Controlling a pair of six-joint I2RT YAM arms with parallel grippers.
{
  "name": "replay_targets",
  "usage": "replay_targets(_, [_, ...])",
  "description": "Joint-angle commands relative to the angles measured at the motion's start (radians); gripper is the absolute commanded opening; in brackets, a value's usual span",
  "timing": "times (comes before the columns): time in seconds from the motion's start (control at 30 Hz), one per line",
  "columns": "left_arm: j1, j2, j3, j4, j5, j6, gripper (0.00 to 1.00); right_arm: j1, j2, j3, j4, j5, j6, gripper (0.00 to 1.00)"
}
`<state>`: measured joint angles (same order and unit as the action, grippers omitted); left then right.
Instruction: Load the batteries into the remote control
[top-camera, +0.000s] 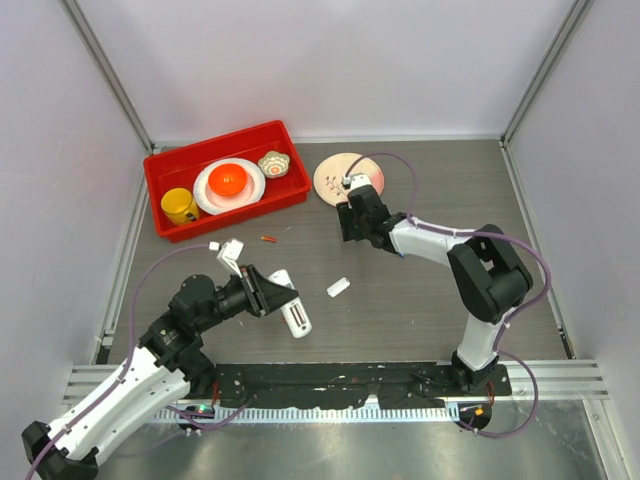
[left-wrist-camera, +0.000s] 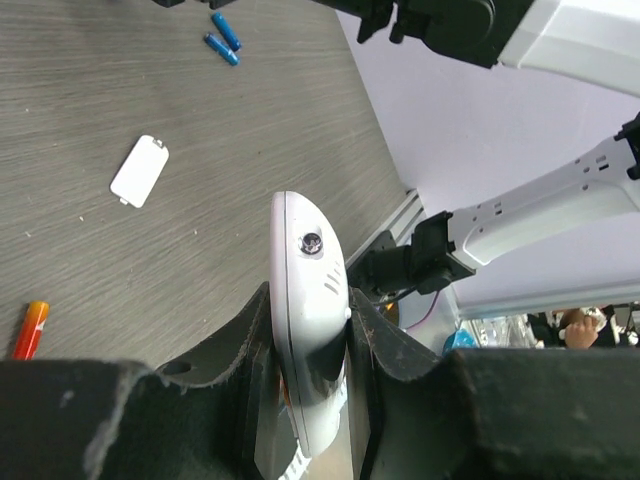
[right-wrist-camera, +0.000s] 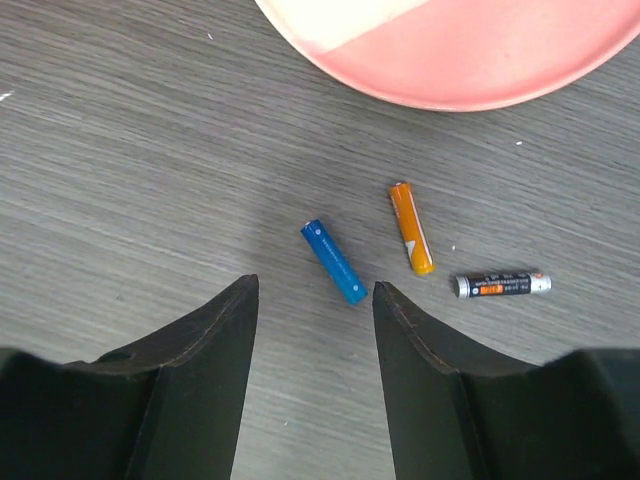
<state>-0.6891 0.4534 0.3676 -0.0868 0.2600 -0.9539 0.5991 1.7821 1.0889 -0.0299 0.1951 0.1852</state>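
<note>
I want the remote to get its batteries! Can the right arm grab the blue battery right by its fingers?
Probably yes. The right gripper hangs open close to the blue battery, which lies flat on the table with nothing over it. The orange battery sits close, but not touching.

remote (left-wrist-camera: 305, 260): slim, white, open battery bay facing up, clamped in left gripper (left-wrist-camera: 311, 305), well apart from pink plate (right-wrist-camera: 480, 50) | blue battery (right-wrist-camera: 334, 261), orange battery (right-wrist-camera: 412, 228), black battery (right-wrist-camera: 502, 284): flat, not touching, near plate's rim | orange-red battery (left-wrist-camera: 30, 330): flat, well apart from plate
</note>
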Motion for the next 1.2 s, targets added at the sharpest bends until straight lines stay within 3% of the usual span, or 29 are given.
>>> replay_targets(0.0, [0.008, 0.036, 0.097, -0.093, 0.067, 0.061, 0.0, 0.001, 0.034, 0.069, 0.036, 0.004, -0.065, 0.54])
replay_targets(0.73, [0.025, 0.06, 0.09, -0.076, 0.047, 0.078, 0.0, -0.001, 0.158, 0.097, -0.011, 0.027, -0.064, 0.47])
replay_targets(1.0, [0.028, 0.062, 0.079, -0.051, 0.053, 0.073, 0.0, -0.002, 0.137, 0.059, -0.013, 0.038, -0.027, 0.35])
replay_targets(1.17, [0.028, 0.068, 0.057, 0.007, 0.073, 0.067, 0.0, -0.001, 0.108, 0.042, -0.037, 0.044, -0.003, 0.2])
